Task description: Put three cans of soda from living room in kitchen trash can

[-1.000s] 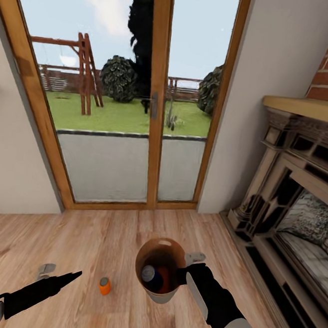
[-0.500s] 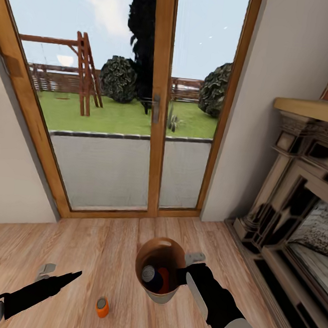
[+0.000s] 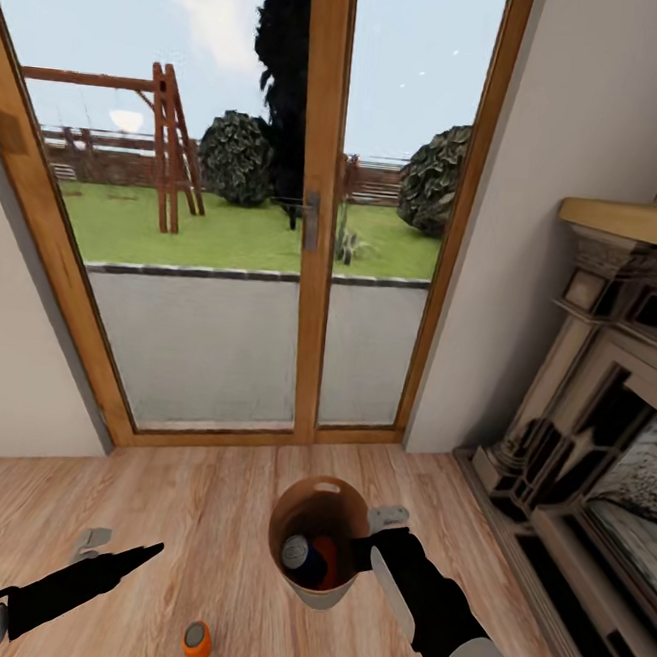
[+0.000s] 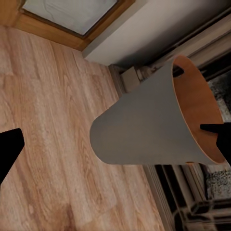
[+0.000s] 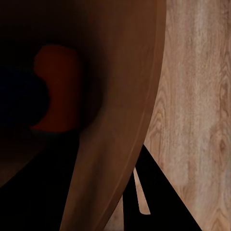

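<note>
My right gripper is shut on the rim of the tash can, a pale grey bin with a brown inside, held above the wood floor. Inside it lie a dark blue can of soda with a silver top and an orange can. The right wrist view looks into the bin's brown wall, with the orange can deep inside. Another orange can stands on the floor, below and right of my left gripper, which is open and holds nothing. The left wrist view has the bin's grey side.
Wood-framed glass doors stand straight ahead, with a garden behind them. A pale stone fireplace with a brick chimney runs along the right. An off-white wall closes the left. Pale wood floor lies between.
The camera has moved, so the doors and fireplace have shifted rightward. The orange can on the floor now sits lower in the picture. The bin stays in my right gripper.
</note>
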Robot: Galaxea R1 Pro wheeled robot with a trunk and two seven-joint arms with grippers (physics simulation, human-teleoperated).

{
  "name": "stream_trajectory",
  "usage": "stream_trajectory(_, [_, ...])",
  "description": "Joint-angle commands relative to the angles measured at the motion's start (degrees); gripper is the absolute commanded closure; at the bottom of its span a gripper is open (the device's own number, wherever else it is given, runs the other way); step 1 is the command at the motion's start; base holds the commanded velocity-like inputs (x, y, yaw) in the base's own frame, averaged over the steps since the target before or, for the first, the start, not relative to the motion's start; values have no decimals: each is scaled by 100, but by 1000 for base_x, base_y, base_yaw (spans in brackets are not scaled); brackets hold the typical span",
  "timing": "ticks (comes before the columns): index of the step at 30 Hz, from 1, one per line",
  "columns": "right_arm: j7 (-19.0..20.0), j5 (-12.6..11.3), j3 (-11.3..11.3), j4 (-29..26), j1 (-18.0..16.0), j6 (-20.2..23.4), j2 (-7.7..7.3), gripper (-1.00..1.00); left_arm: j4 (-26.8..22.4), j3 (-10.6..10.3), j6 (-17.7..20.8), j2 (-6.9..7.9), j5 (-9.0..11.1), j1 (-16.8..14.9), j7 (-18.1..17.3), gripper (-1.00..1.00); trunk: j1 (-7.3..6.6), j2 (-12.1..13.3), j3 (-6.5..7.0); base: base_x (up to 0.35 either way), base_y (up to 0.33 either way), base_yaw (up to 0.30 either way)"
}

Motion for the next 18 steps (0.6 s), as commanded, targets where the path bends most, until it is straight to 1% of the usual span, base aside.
stream_trajectory(1, [4, -18, 4, -9, -3, -7, 1, 100, 6, 4, -5, 0, 0, 0, 9, -100, 0, 0, 1, 51, 0, 0])
stream_trajectory(2, [5, -18, 5, -12, -3, -7, 1, 100, 20, 5, -7, 0, 0, 0, 30, -100, 0, 0, 1, 41, 0, 0])
stream_trajectory(4, [7, -21, 7, -20, -3, -5, 1, 100, 109, 7, -21, 0, 2, 0, 243, -100, 0, 0, 1, 24, 0, 0])
stream_trajectory(5, [8, -23, 7, -27, -3, -3, 1, 100, 157, 4, -87, 0, 4, 0, 513, -100, 0, 0, 1, 13, 0, 0])
stream_trajectory(6, [8, -24, 8, -34, -3, -1, 1, 100, 191, -2, -255, -7, 6, 0, 852, -100, 0, 0, 1, 9, 0, 0])
stream_trajectory(7, [8, -25, 8, -41, -3, 3, 1, 100, 216, -9, -507, -32, 7, 0, 1208, -100, 0, 0, 1, 5, 0, 0])
stream_trajectory(8, [9, -26, 8, -44, -3, 5, -1, 100, 224, -13, -651, -66, 7, 0, 1397, -100, 0, 0, 1, 4, 0, 0])
stream_trajectory(10, [6, -26, 8, -52, -3, 9, -3, 100, 235, -23, -884, -157, 6, 0, 1760, -100, 0, 0, 1, 3, 0, 0])
stream_trajectory(11, [4, -26, 8, -59, -6, 13, -3, 100, 242, -37, -1034, -260, 4, 0, 2138, -100, 0, 0, 1, 2, 0, 0])
stream_trajectory(12, [2, -25, 8, -65, -5, 16, -6, 100, 253, -118, -1164, -413, 2, 0, 2785, -100, 0, 0, 1, 0, 0, 0])
stream_trajectory(13, [1, -22, 7, -69, -6, 17, -6, 100, 257, -256, -1220, -533, -2, 0, 3256, -100, 0, 0, 1, 0, 0, 0])
stream_trajectory(15, [-1, -21, 4, -71, -6, 16, -7, 100, 260, -488, -1255, -658, -4, 0, 3728, -100, 0, 0, 1, 0, 0, 0])
stream_trajectory(17, [-4, -20, 3, -72, -7, 16, -7, 100, 261, -792, -1281, -762, -4, 0, 4176, -100, 0, 0, 1, 0, 0, 0])
stream_trajectory(18, [-5, -19, 2, -73, -8, 14, -7, 100, 257, -1137, -1300, -836, -1, 0, 4562, -100, 0, 0, 1, 0, 0, 0])
